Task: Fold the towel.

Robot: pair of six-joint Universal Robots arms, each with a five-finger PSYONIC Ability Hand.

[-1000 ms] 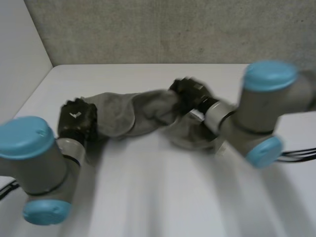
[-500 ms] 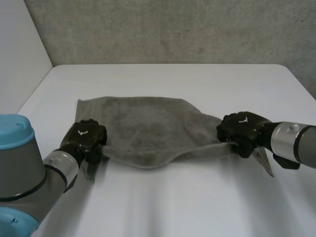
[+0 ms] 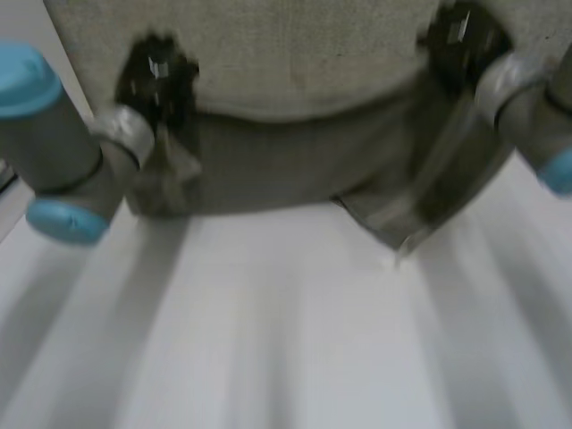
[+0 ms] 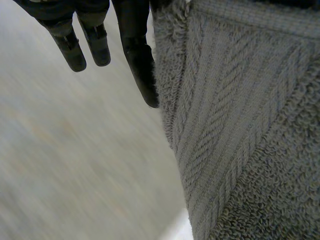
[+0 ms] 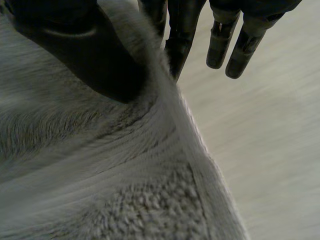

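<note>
The grey towel (image 3: 286,165) hangs in the air, stretched between my two raised hands, its top edge sagging in the middle. My left hand (image 3: 156,76) holds its upper left corner and my right hand (image 3: 460,36) its upper right corner. A lower corner droops toward the table (image 3: 295,340) on the right side. In the left wrist view, the towel (image 4: 240,140) hangs beside the straight fingers (image 4: 137,60). In the right wrist view, the thumb (image 5: 75,50) presses the towel (image 5: 100,175) against the fingers (image 5: 182,35).
The white table spreads below the hanging towel. A grey wall (image 3: 295,45) stands behind it. Both arms reach up at either side, the left arm (image 3: 63,152) and the right arm (image 3: 527,98).
Both hands have risen from the table with the towel's corners. The towel lay flat half a second ago and now hangs between them.
</note>
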